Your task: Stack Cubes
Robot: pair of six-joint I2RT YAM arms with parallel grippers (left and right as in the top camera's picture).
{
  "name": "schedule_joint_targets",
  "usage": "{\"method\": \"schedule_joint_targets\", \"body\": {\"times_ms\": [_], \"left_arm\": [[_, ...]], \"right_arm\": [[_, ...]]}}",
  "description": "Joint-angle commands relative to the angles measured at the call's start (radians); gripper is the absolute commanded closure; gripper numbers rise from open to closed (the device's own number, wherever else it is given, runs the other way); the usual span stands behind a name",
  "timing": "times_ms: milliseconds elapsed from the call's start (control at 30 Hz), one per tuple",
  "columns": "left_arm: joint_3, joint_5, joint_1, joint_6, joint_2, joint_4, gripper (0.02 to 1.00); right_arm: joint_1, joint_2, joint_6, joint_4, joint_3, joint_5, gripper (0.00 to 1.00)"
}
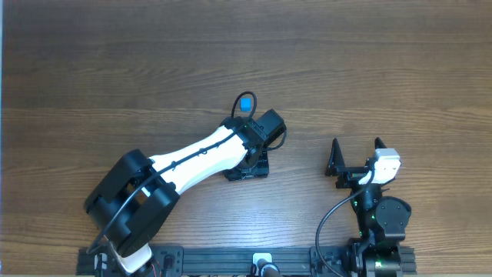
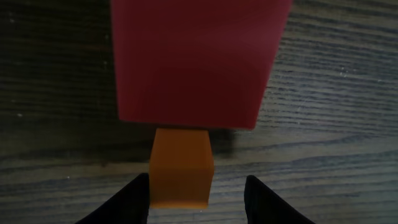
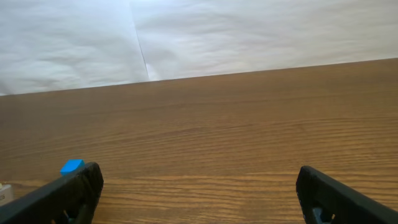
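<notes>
Table [image 1: 115,61]: brown wood grain, carrying all three blocks and both arms.
Left gripper [image 2: 196,180]: reached out to the middle of the table, pointing down at the surface. Its two dark fingers [image 2: 134,202] are spread apart on either side of the orange cube. One finger is at the cube's side, while a clear strip of table shows between the cube and the other finger. It grips nothing.
Orange cube [image 2: 181,168]: on the table between the left gripper's fingers, with one edge meeting the red block in the left wrist view.
Red block [image 2: 196,59]: just beyond the orange cube and much wider than it in the left wrist view.
Blue cube [image 1: 245,103]: alone on the table, a little farther out than the left arm's wrist, apart from the other two blocks. It also shows at the lower left of the right wrist view.
Right gripper [image 1: 356,144]: close to its base on the right side of the table, with fingers spread wide and nothing between them.
White backdrop [image 3: 249,37]: beyond the table's far edge.
</notes>
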Motion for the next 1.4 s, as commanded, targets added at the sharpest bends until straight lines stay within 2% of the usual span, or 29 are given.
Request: {"method": "schedule_joint_targets", "body": {"times_ms": [33, 967, 1200, 1400], "left_arm": [[-0.011, -0.017, 0.0, -0.008, 0.012, -0.002, 0.524], [-0.014, -0.036, 0.0, -0.022, 0.029, -0.015, 0.56], [-0.014, -0.035, 0.0, -0.022, 0.04, -0.015, 0.603], [-0.014, -0.035, 0.0, -0.022, 0.04, -0.012, 0.684]], "right_arm": [[0.0, -0.001, 0.005, -0.003, -0.005, -0.011, 0.007], [0.0, -0.001, 0.005, -0.003, -0.005, -0.011, 0.009], [0.0, -0.001, 0.005, -0.003, -0.005, -0.011, 0.007], [0.0, 0.0, 0.005, -0.003, -0.005, -0.011, 0.007]]}}
